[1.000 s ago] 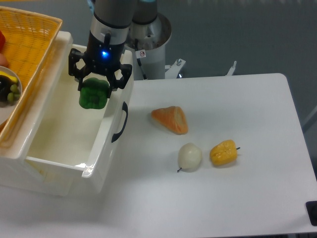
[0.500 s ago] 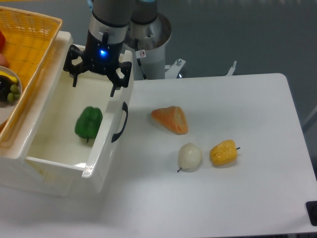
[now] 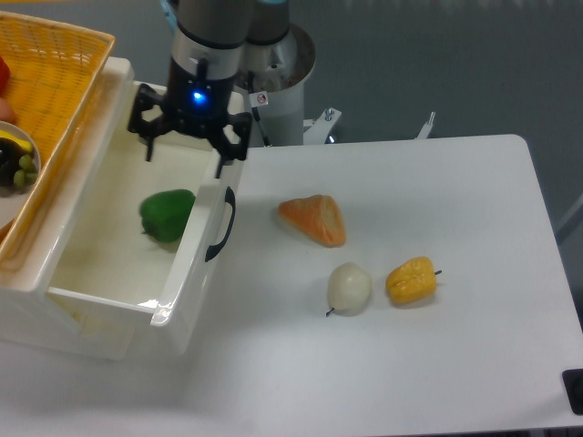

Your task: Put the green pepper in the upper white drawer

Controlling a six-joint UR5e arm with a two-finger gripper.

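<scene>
The green pepper (image 3: 167,215) lies inside the upper white drawer (image 3: 109,273), on its floor near the front wall that carries the black handle (image 3: 219,236). My gripper (image 3: 185,157) hangs above the drawer's back part, over and apart from the pepper. Its black fingers (image 3: 148,146) are spread wide and hold nothing.
A yellow woven basket (image 3: 50,109) with produce sits on top at the far left. On the white table (image 3: 437,364) lie an orange bread-like piece (image 3: 314,220), a whitish round vegetable (image 3: 349,288) and a yellow pepper (image 3: 411,279).
One second ago my gripper held the green pepper above the drawer. It opened, the pepper dropped onto the drawer floor and rolled slightly, and the gripper has shifted a little right.
</scene>
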